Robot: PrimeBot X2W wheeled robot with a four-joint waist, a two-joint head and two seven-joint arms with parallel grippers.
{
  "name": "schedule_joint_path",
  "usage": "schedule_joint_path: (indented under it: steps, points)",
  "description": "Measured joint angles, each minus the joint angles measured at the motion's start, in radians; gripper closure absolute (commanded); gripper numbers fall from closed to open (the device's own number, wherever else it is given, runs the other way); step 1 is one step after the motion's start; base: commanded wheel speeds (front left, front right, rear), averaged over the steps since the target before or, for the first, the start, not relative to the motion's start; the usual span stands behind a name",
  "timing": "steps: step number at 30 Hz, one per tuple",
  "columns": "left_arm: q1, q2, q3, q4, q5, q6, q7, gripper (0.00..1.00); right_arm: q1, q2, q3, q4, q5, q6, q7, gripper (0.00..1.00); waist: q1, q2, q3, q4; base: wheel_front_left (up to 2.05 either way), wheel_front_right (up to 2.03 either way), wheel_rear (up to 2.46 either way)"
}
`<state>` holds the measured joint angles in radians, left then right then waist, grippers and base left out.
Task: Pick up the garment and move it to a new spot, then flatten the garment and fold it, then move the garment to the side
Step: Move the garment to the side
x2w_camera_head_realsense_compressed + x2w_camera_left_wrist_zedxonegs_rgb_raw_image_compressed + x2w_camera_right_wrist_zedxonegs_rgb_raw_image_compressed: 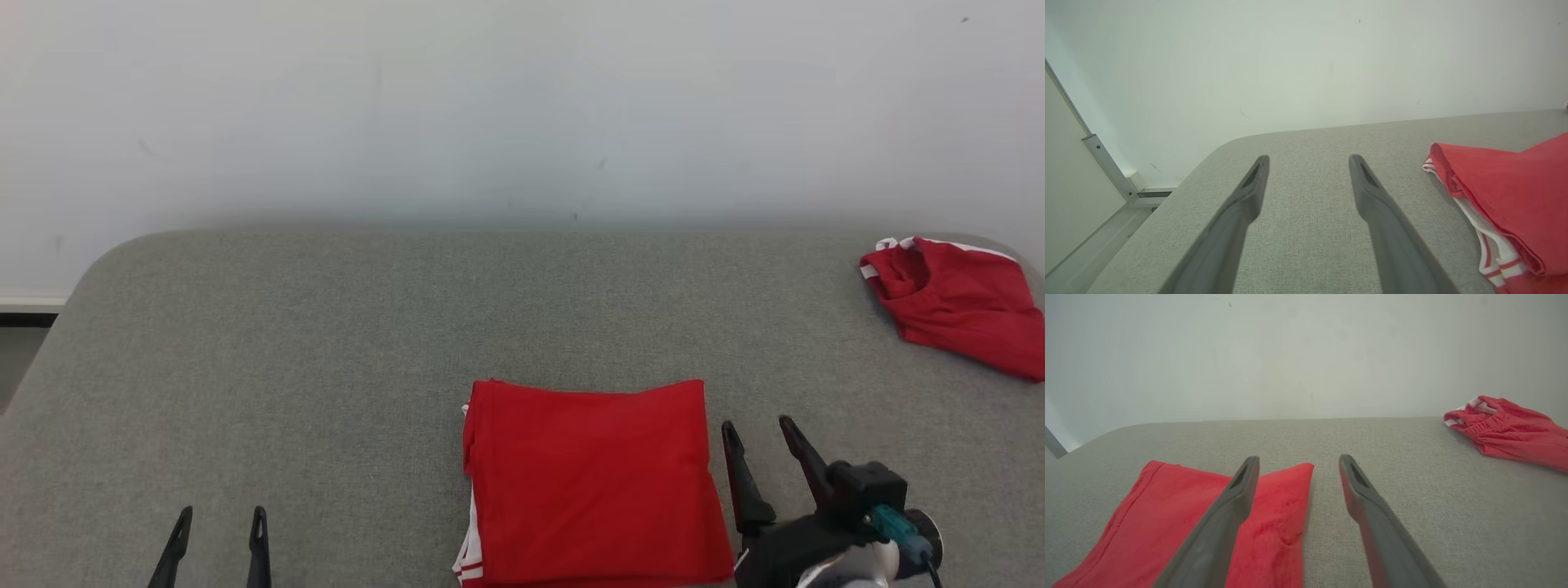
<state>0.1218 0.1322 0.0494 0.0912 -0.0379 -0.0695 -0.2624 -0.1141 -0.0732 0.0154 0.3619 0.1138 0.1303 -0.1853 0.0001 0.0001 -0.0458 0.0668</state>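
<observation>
- The surface (326, 367): coarse grey weave with rounded corners. Dragging cloth across it could catch and undo the folds.
- Folded garment (592, 482), near centre: soft red knit in a neat rectangle, white striped trim at its left edge. Pinching only the top layer would likely spill the stack.
- Crumpled red garment (955, 302), far right: elastic waistband.
- Right jaws: apart, empty, just right of the folded garment.
- Left jaws: apart, near left.

On the grey table (326, 367) lie a folded garment (592, 482) and crumpled shorts (955, 302).
</observation>
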Motion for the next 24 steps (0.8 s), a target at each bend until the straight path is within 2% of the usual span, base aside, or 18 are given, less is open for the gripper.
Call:
schedule_joint_path:
  steps: [9, 21, 22, 23, 24]
  points:
    - [-0.040, -0.009, -0.031, 0.022, 0.000, -0.006, 0.000, 0.00, -0.147, -0.037, 0.012, 0.284, 0.019, 0.000, 0.000, 0.00, 0.0000, 0.0000, 0.029, 0.056, 0.00, 0.00, 0.00]
    - [-0.086, 0.000, -0.021, 0.043, -0.011, -0.016, 0.000, 0.00, -0.278, -0.024, 0.041, 0.596, 0.019, 0.000, -0.012, 0.00, 0.0000, 0.0000, 0.088, 0.077, 0.00, 0.00, 0.00]
    - [-0.091, -0.001, -0.021, 0.044, -0.011, -0.016, 0.000, 0.00, -0.287, -0.022, 0.046, 0.611, 0.021, 0.000, -0.015, 0.05, 0.0000, 0.0000, 0.091, 0.077, 0.00, 0.00, 0.00]
    - [-0.093, -0.001, -0.021, 0.044, -0.011, -0.016, 0.000, 0.00, -0.297, -0.020, 0.051, 0.626, 0.026, 0.000, -0.018, 0.05, 0.0000, 0.0000, 0.094, 0.077, 0.00, 0.00, 0.00]
    - [-0.095, -0.001, -0.021, 0.044, -0.012, -0.018, 0.000, 0.00, -0.303, -0.020, 0.059, 0.637, 0.027, 0.000, -0.019, 0.63, 0.0000, 0.0000, 0.095, 0.076, 0.00, 0.00, 0.00]
